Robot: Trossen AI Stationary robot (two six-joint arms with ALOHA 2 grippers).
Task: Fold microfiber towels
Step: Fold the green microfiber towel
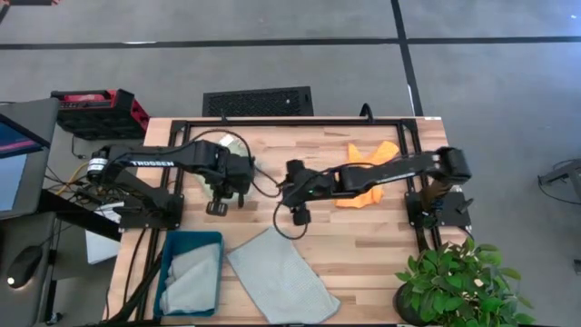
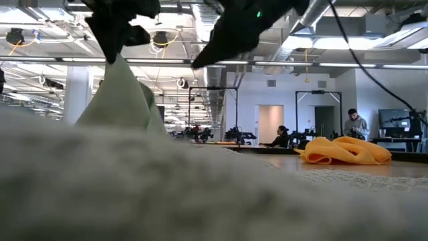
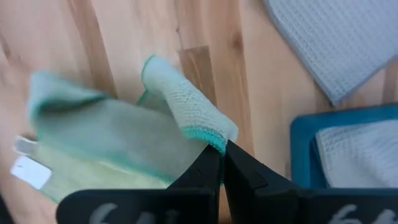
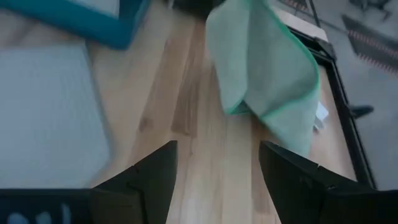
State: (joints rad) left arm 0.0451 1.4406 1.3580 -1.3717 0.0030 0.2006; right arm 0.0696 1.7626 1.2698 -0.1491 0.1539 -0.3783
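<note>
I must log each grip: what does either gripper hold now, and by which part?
The left gripper is shut on the light green towel, pinching a corner of its edge. The right gripper is open and holds nothing.

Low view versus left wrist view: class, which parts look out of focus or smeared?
Low view: the pale grey-blue waffle-weave towel fills the foreground as blur; the bright orange microfiber towel is sharper. Left wrist view: the light green microfiber towel smears at its tagged end.

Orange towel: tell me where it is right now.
In the high view the orange towel lies bunched on the table's right half near the far edge, partly under the right arm, well apart from the teal bin.
</note>
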